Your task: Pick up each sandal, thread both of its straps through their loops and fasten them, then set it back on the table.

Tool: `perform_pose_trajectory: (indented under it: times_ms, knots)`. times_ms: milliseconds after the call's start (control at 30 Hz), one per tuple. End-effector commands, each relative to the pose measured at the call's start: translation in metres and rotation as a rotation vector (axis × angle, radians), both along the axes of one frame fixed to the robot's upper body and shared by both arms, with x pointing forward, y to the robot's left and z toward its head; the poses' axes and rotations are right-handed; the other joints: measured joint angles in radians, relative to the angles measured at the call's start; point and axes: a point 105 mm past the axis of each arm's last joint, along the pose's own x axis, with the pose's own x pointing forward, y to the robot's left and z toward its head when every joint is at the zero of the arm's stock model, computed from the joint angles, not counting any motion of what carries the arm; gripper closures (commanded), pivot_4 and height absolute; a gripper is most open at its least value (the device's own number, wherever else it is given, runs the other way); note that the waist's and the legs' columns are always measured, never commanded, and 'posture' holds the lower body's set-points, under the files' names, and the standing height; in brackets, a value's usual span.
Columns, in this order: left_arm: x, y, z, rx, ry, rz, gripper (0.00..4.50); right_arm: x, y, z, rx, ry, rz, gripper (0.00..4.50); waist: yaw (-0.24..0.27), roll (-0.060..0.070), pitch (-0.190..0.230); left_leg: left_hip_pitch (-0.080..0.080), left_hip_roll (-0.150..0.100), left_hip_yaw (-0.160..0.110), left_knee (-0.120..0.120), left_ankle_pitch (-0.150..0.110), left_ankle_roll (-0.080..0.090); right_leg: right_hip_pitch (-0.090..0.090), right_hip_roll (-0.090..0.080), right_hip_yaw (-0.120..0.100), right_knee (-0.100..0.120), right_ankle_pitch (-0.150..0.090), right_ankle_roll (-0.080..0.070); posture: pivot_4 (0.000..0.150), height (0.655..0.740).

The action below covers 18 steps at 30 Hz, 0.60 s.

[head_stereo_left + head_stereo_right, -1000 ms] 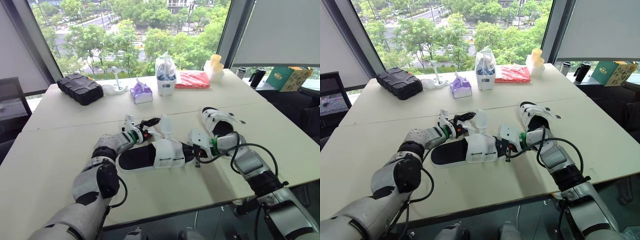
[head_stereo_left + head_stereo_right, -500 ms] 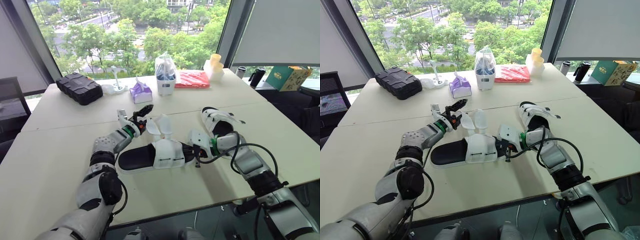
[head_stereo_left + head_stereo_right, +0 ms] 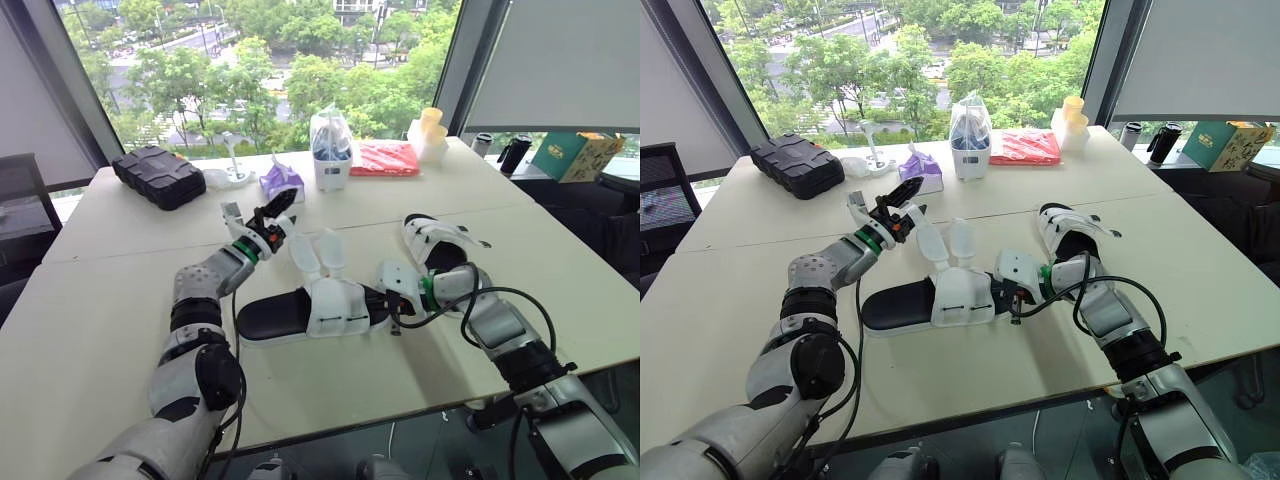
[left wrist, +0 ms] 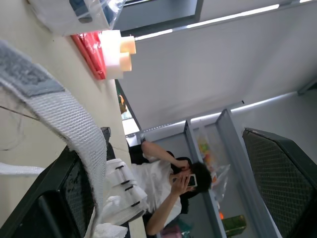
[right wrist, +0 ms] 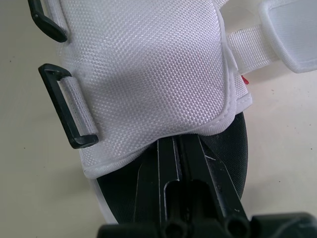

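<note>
White strap [image 3: 925,245] merely drapes across the spread-fingered left gripper [image 3: 888,206] and could slip off; right gripper [image 3: 386,301] clamps the sandal [image 3: 290,316].

Right claw [image 5: 181,145] tips hidden beneath the sandal [image 5: 148,69] upper

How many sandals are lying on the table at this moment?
2. The near sandal lies in the middle of the table. The far sandal lies behind it, to the right. A third could be hidden, but nothing suggests it.
</note>
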Motion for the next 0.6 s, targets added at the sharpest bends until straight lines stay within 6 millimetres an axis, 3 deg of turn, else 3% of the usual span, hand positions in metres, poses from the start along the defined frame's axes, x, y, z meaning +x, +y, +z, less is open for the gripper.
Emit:
perform_pose_trajectory:
  times_ms: [33,133,233,433,533,600]
  knots:
    - [-0.001,0.001,0.022,-0.013,-0.074,-0.002,0.09,0.003,0.003,0.005,-0.001,-0.023,0.006,4.5,0.0,0.0,0.0,0.0,0.0,0.0,0.0,0.0,0.0,0.0,0.0,0.0,0.0,0.0,0.0,0.15,0.74]
    - [-0.001,0.001,0.022,-0.01,-0.075,-0.002,0.09,0.004,0.004,0.006,-0.002,-0.025,0.006,4.5,0.0,0.0,0.0,0.0,0.0,0.0,0.0,0.0,0.0,0.0,0.0,0.0,0.0,0.0,0.0,0.15,0.74]
    - [0.0,0.001,0.025,-0.01,-0.08,0.001,1.39,0.004,0.003,0.005,-0.003,-0.026,0.006,4.5,0.0,0.0,0.0,0.0,0.0,0.0,0.0,0.0,0.0,0.0,0.0,0.0,0.0,0.0,0.0,0.15,0.74]
    - [-0.01,0.002,0.048,-0.014,-0.195,-0.034,4.46,0.004,0.004,0.005,-0.005,-0.026,0.009,4.5,-0.001,-0.002,0.002,0.0,0.0,0.0,-0.001,0.0,0.0,0.0,0.0,0.0,-0.001,0.0,0.0,0.15,0.74]
    - [-0.026,-0.008,0.058,0.05,-0.298,-0.105,4.46,0.005,0.004,0.005,-0.004,-0.026,0.009,4.5,-0.002,-0.002,0.002,0.0,0.0,0.0,-0.001,0.0,0.0,0.0,0.0,0.0,-0.001,0.0,0.0,0.15,0.74]
    - [-0.053,-0.028,0.061,0.238,-0.46,-0.216,4.46,0.005,0.004,0.006,-0.006,-0.026,0.011,4.5,-0.004,-0.001,0.002,0.0,0.0,0.0,-0.001,0.0,0.0,0.0,0.0,0.0,-0.002,0.0,0.0,0.15,0.74]
